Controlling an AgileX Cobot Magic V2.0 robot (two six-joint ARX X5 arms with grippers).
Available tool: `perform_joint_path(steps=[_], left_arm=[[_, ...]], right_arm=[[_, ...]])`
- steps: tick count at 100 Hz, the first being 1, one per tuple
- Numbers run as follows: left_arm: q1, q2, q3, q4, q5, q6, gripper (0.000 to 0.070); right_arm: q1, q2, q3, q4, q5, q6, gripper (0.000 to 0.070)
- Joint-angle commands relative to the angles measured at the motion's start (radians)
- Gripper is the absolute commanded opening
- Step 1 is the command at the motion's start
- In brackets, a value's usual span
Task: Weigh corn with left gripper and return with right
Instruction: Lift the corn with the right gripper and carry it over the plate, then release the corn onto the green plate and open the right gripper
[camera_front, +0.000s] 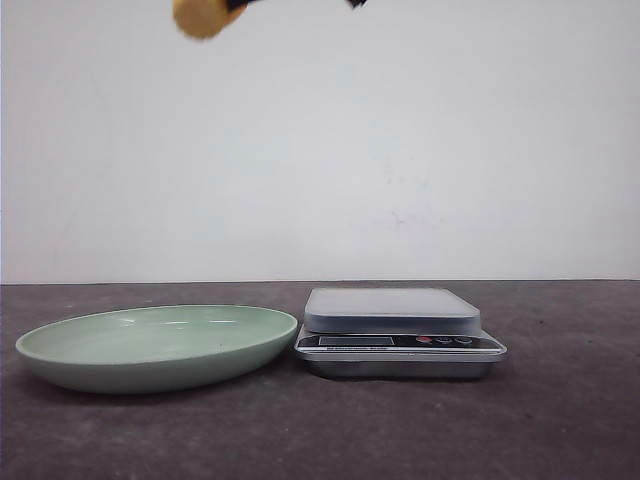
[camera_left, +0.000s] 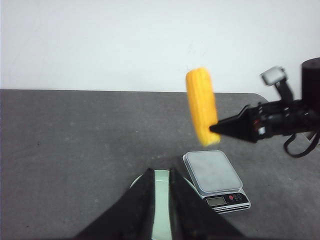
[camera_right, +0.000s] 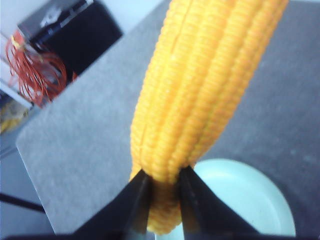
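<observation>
One corn (camera_left: 201, 106) hangs high in the air above the green plate (camera_front: 60, 358), clamped near its lower end by the right gripper (camera_right: 161, 200). Left gripper (camera_left: 160, 192) holds nothing, fingers nearly together. Scale (camera_front: 390, 312) bare.

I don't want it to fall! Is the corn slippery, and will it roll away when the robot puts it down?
The corn probably grips fairly well: its bumpy kernel rows give the right tool something to bite. But it is pinched only near one end, so it might swing. It looks round and stiff, so it could roll a bit once set in the green plate, whose raised rim should likely stop it.
</observation>
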Motion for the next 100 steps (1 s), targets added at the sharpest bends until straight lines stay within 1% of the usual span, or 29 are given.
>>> perform_joint_path(steps=[1,21,31,40,61,65,68,69,70,71,73,74,76,77,78,86,90,92,100], left_arm=[[-0.008,0.002,0.021,-0.052,-0.003,0.015,0.0001],[-0.008,0.002,0.021,-0.052,-0.002,0.015,0.0001],[-0.008,0.002,0.021,-0.052,-0.002,0.015,0.0001],[-0.008,0.002,0.021,-0.052,-0.002,0.019,0.0001],[-0.008,0.002,0.021,-0.052,-0.002,0.023,0.0001],[-0.008,0.002,0.021,-0.052,-0.002,0.023,0.0001],[-0.008,0.002,0.021,-0.052,-0.002,0.023,0.0001],[-0.008,0.002,0.021,-0.052,-0.002,0.023,0.0001],[-0.008,0.002,0.021,-0.052,-0.002,0.023,0.0001],[-0.008,0.002,0.021,-0.052,-0.002,0.023,0.0001],[-0.008,0.002,0.021,-0.052,-0.002,0.023,0.0001],[-0.008,0.002,0.021,-0.052,-0.002,0.023,0.0001],[-0.008,0.002,0.021,-0.052,-0.002,0.023,0.0001],[-0.008,0.002,0.021,-0.052,-0.002,0.023,0.0001],[-0.008,0.002,0.021,-0.052,-0.002,0.023,0.0001],[-0.008,0.002,0.021,-0.052,-0.002,0.026,0.0001],[-0.008,0.002,0.021,-0.052,-0.002,0.030,0.0001],[-0.008,0.002,0.021,-0.052,-0.002,0.032,0.0001],[-0.008,0.001,0.021,-0.052,-0.002,0.044,0.0001]], right_arm=[[0.011,0.056,0.018,-0.009,-0.001,-0.002,0.0004],[0.011,0.198,0.018,-0.090,-0.016,0.047,0.0004],[0.018,0.274,0.018,-0.121,-0.060,0.048,0.0004],[0.029,0.326,0.018,-0.141,-0.078,0.048,0.0004],[0.058,0.391,0.018,-0.168,-0.077,0.048,0.0007],[0.063,0.391,0.018,-0.167,-0.070,0.048,0.0017],[0.070,0.391,0.018,-0.162,-0.058,0.048,0.0048],[0.072,0.391,0.018,-0.159,-0.052,0.048,0.0067],[0.075,0.391,0.018,-0.157,-0.048,0.048,0.0100],[0.076,0.391,0.018,-0.156,-0.047,0.048,0.0114],[0.078,0.391,0.018,-0.151,-0.044,0.048,0.0165],[0.079,0.391,0.018,-0.148,-0.045,0.048,0.0209],[0.080,0.391,0.018,-0.146,-0.046,0.048,0.0252],[0.080,0.391,0.018,-0.143,-0.046,0.048,0.0297],[0.080,0.391,0.018,-0.143,-0.047,0.048,0.0312],[0.080,0.389,0.018,-0.148,-0.059,0.048,0.0524],[0.080,0.389,0.019,-0.157,-0.066,0.048,0.0573],[0.080,0.388,0.019,-0.162,-0.075,0.047,0.0586],[0.074,0.373,0.019,-0.182,-0.104,0.046,0.0590]])
